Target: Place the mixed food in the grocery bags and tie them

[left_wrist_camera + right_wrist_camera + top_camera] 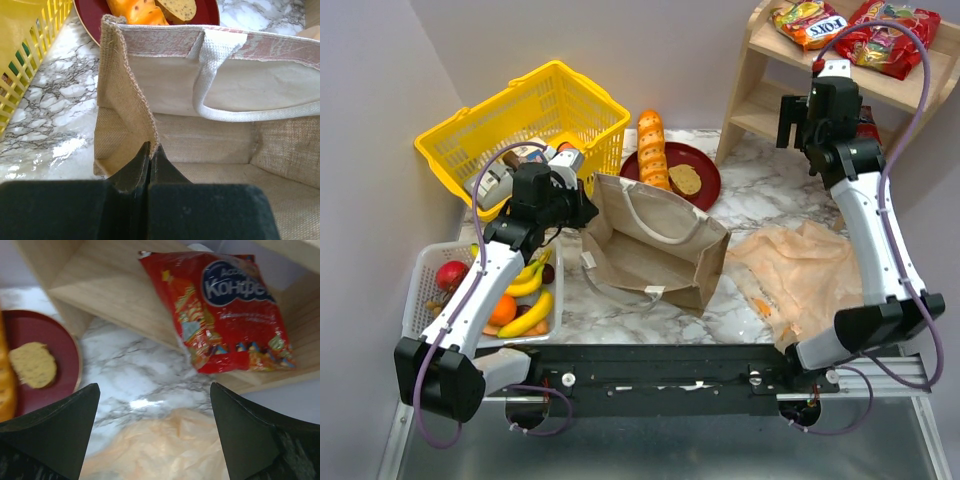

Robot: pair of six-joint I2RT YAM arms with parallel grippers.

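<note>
Pincer work: left pincer (150,150) pinches the brown bag (655,245) rim, right pincer (155,432) hangs wide near the red packet (225,310). Keep that rim pulled outward so the mouth stays open.

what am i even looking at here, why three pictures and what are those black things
Two robot arms are bolted at the near edge of a marble table. One picture looks down from above; the other two come from cameras on each wrist. The black shapes are each arm's two-finger tool. The left tool is shut on the rim of a burlap bag. The right tool is open and empty, near a red packet on a wooden shelf. Also there: a yellow basket, a fruit tray, a red plate with bread, and a tan plastic bag.
</note>
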